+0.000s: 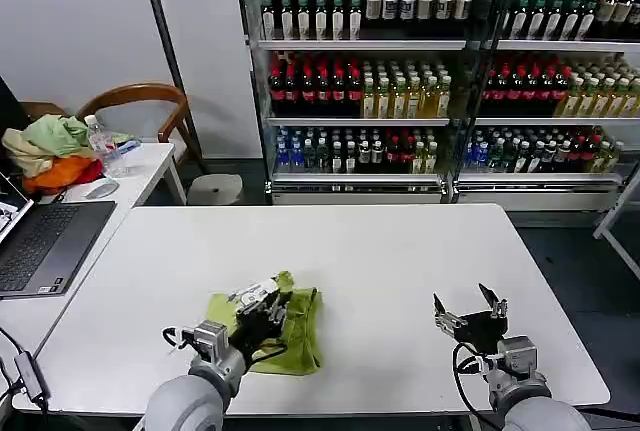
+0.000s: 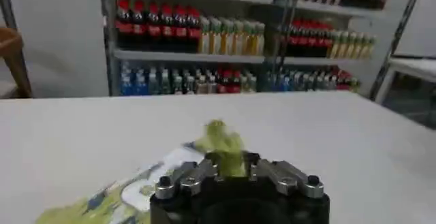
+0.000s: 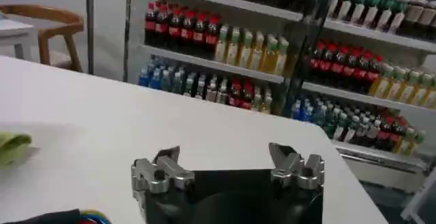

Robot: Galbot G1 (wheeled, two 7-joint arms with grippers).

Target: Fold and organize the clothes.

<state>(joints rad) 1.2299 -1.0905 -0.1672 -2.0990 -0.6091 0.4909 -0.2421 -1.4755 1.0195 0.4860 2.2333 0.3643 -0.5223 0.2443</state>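
Both grippers sit low in the head frame: left gripper (image 1: 268,309), its fingers closed on the lime-green T-shirt (image 1: 290,336) crumpled at lower left of the white worktop (image 1: 400,251); right gripper (image 1: 470,311), lower right, fingers wide apart, holding nothing.

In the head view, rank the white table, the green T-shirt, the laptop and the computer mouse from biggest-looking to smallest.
1. White table
2. Laptop, cut off by the frame edge
3. Green T-shirt, partly hidden by the left gripper
4. Mouse
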